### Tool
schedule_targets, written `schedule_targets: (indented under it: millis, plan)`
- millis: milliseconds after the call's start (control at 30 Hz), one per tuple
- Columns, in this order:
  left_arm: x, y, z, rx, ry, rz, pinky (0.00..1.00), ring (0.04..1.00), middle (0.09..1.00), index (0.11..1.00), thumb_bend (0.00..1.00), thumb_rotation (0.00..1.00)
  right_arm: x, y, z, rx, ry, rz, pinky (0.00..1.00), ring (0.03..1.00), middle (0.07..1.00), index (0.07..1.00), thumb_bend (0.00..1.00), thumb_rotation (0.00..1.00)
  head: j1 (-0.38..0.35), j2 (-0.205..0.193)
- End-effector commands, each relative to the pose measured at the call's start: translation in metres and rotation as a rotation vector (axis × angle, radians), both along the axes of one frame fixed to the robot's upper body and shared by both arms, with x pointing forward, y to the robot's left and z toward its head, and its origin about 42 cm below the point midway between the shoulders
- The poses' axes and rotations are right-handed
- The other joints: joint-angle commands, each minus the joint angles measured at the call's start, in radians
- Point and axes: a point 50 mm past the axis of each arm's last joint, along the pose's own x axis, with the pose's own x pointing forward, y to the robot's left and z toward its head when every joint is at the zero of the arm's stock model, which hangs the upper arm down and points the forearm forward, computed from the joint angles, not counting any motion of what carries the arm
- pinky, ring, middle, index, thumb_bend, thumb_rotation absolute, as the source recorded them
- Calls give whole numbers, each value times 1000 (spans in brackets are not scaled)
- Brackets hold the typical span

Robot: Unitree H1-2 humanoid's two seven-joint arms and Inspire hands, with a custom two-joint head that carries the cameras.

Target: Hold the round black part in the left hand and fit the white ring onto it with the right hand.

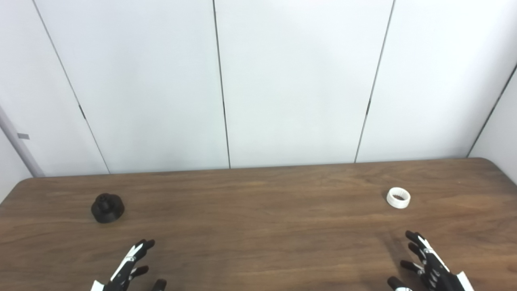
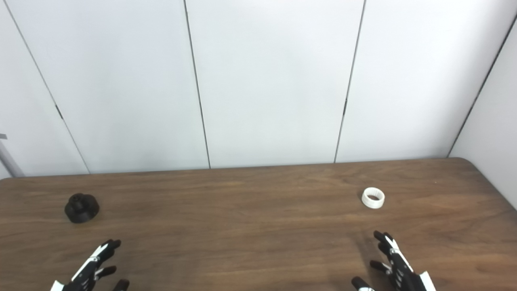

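**Brown wood table, two parts, both hands empty**

Left eye view first. Using the round black part as the landmark: it sits on the table over on the left side, flat base down with a little knob on top. The white ring lies well apart from it, way across on the right and slightly farther back. The left hand pokes up from the bottom edge just nearer the camera than the black part and a touch to its right, fingers spread, holding nothing. The right hand is far across from the black part, near the ring but not touching it, fingers also spread and empty (only partly in frame, though).

Right eye view: same layout. Black part at left, ring far to its right, both hands splayed and clear of both parts. White wall panels stand behind the black part.
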Motion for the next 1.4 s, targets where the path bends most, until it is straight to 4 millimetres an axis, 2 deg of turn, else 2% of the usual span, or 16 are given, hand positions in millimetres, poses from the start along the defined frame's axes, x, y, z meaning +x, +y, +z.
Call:
schedule_targets:
  millis: [0, 267, 900, 1067, 1133, 1267, 1367]
  plan:
    - [3, 1, 10, 21, -61, -9, 807, 927, 960, 892, 360, 227, 2, -2, 14, -22, -68, 12, 842, 961, 1000, 921, 359, 225, 0, 1]
    - [3, 1, 10, 16, -60, -10, 815, 930, 965, 894, 372, 259, 1, -2, 14, -17, -71, 18, 845, 968, 1000, 924, 353, 219, 0, 3]
    - [3, 0, 10, 12, -61, -10, 824, 931, 966, 896, 360, 236, 1, -2, 15, -27, -65, 10, 832, 950, 1000, 911, 362, 216, 0, 1]
    - [2, 2, 11, -16, -51, -2, 851, 944, 981, 903, 377, 210, 2, -1, 14, -22, -69, 10, 830, 953, 1000, 912, 358, 218, 28, -3]
    - [4, 6, 15, 11, -69, 18, 866, 949, 985, 909, 429, 171, 2, -1, 14, -21, -64, 8, 838, 960, 1000, 923, 353, 233, 37, -4]
    - [14, 15, 29, 119, -151, 79, 833, 940, 957, 861, 590, 37, 3, -4, 15, -19, -60, 7, 856, 973, 1000, 931, 333, 220, 64, -8]
    - [30, 35, 45, 271, -270, 180, 718, 870, 899, 756, 733, 3, 4, -7, 15, -16, -59, 6, 860, 979, 1000, 934, 322, 176, 98, -10]
